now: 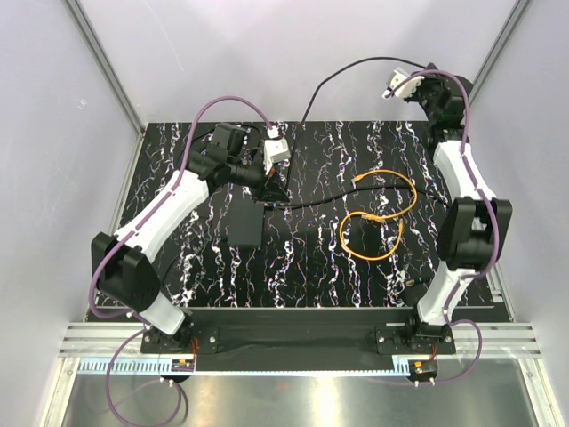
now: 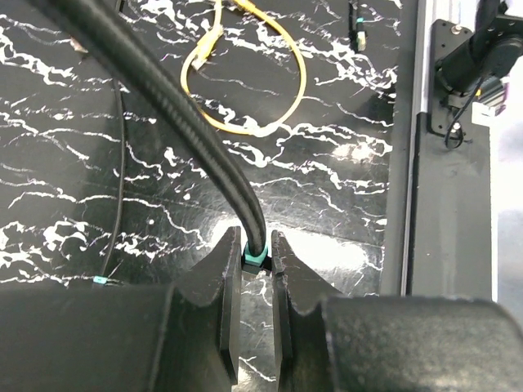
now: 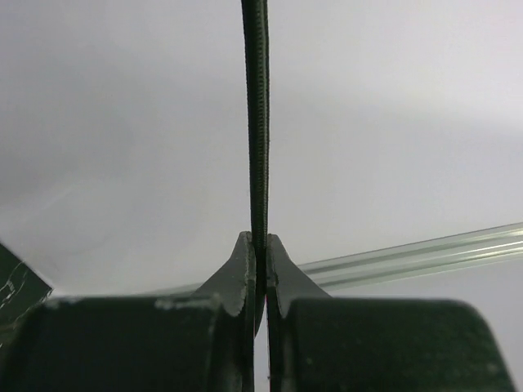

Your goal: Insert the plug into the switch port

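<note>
The orange coiled cable (image 1: 378, 213) lies on the mat right of centre, untouched; its plug (image 1: 358, 181) rests at the coil's upper left. In the left wrist view the cable (image 2: 270, 122) looks yellow, with the plug (image 2: 204, 53) at the top. The flat black switch box (image 1: 244, 222) lies left of centre; its port does not show. My left gripper (image 1: 269, 187) hangs just above the box's far right corner, shut on the teal-collared connector (image 2: 255, 257) of a black cable. My right gripper (image 1: 407, 76) is raised at the back right, shut on the black cable (image 3: 255, 122).
A thin black cable (image 1: 347, 197) runs across the mat from the box towards the orange coil. Another thin black lead (image 2: 122, 163) with a teal tip lies at the left of the left wrist view. The right arm's base (image 2: 470, 65) and the table rail stand beyond.
</note>
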### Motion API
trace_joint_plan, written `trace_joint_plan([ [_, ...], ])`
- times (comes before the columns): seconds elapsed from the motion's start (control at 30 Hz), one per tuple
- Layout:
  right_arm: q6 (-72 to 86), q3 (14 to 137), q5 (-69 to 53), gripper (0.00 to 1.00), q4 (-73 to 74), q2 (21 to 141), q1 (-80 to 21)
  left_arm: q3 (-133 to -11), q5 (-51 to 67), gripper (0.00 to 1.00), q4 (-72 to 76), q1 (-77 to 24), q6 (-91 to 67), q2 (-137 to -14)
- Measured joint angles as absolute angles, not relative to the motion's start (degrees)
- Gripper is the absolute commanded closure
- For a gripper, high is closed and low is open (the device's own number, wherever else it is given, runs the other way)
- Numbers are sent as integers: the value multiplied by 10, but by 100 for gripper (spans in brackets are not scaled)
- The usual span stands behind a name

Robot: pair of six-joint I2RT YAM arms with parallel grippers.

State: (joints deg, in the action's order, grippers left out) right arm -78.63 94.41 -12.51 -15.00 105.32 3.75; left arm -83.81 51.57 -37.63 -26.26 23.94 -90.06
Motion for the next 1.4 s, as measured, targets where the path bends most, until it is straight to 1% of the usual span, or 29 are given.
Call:
trace_joint_plan([
  [0.1,-786,945,-127,100,-225,1096,39,-837,510,100,-377,-258,249,-904],
  [0.17,-794,918,-133,99,-282,1116,43,-837,505,100,-378,-255,258,-907],
  [0.23,-807,872,-142,88,-331,1131,51,-837,501,100,-383,-251,270,-915],
  [0.3,-828,811,-149,82,-368,1144,62,-837,498,100,-400,-247,284,-929],
  [0.33,-839,779,-151,72,-375,1150,69,-837,497,100,-413,-245,292,-938],
  [0.37,-846,748,-156,66,-373,1153,75,-837,496,100,-427,-243,300,-948],
  [0.43,-860,698,-162,50,-356,1154,86,-839,493,100,-456,-242,317,-968],
  [0.47,-865,672,-163,35,-344,1152,93,-839,492,100,-470,-241,324,-977],
  [0.5,-868,659,-166,22,-331,1148,96,-839,490,100,-481,-240,329,-984],
  [0.53,-870,645,-169,5,-315,1142,100,-840,489,100,-496,-240,333,-992],
  [0.57,-870,632,-173,3,-298,1131,103,-844,488,100,-509,-239,335,-1000],
  [0.67,-875,617,-179,0,-234,1093,106,-867,488,100,-539,-239,336,-1025],
  [0.9,-860,651,-214,0,1,994,113,-952,492,100,-569,-239,303,-1101],
  [1.03,-879,641,-266,0,140,906,116,-960,494,100,-591,-241,293,-1123],
  [1.17,-892,616,-307,0,214,825,116,-960,494,100,-626,-251,301,-1132],
  [1.27,-882,615,-341,6,246,798,116,-957,496,100,-656,-265,317,-1132],
  [1.3,-880,616,-356,10,258,792,116,-956,497,100,-664,-269,320,-1133],
  [1.33,-877,616,-376,18,269,787,116,-955,499,100,-674,-273,324,-1134],
  [1.4,-873,616,-418,23,287,773,111,-955,508,100,-694,-280,332,-1142],
])
